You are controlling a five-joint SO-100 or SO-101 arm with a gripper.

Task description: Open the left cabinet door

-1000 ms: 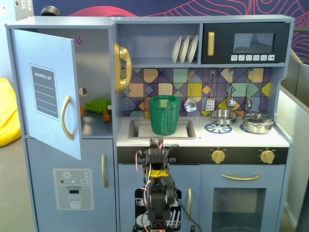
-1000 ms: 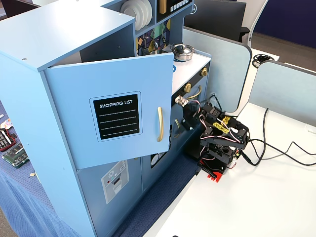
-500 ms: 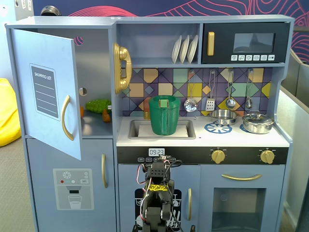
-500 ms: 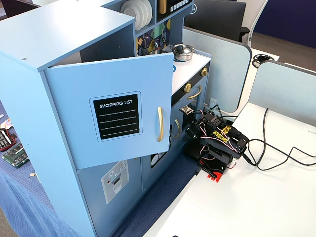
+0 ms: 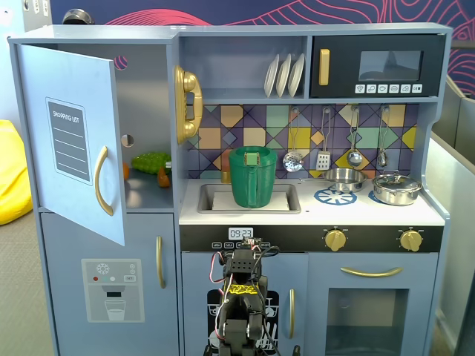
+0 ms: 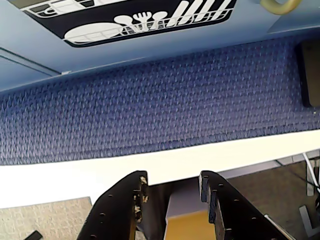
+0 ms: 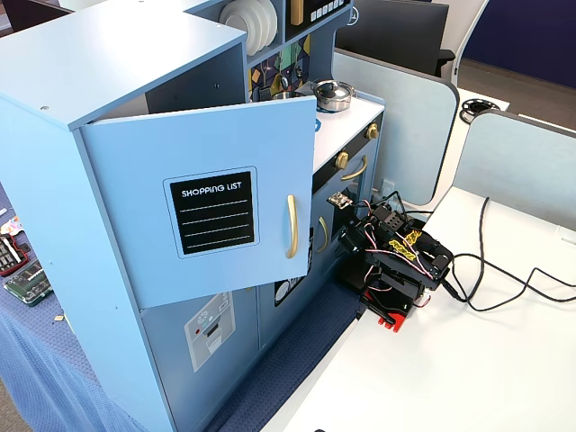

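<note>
One toy kitchen [image 5: 312, 222] stands on a blue mat [image 6: 150, 105]. Its left cabinet door [image 5: 70, 141], at the kitchen's upper left in a fixed view, hangs swung wide open, one gold handle [image 5: 102, 180] on its free edge. Below the kitchen's sink, the one arm [image 5: 241, 304] sits folded low. Its gripper [image 6: 171, 186] is empty, jaws slightly parted over the mat's edge.

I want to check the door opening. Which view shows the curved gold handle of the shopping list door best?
A fixed view shows the curved gold handle whole against the open blue-grey door. A fixed view from the front shows it foreshortened on the swung door. The wrist view misses it.
</note>
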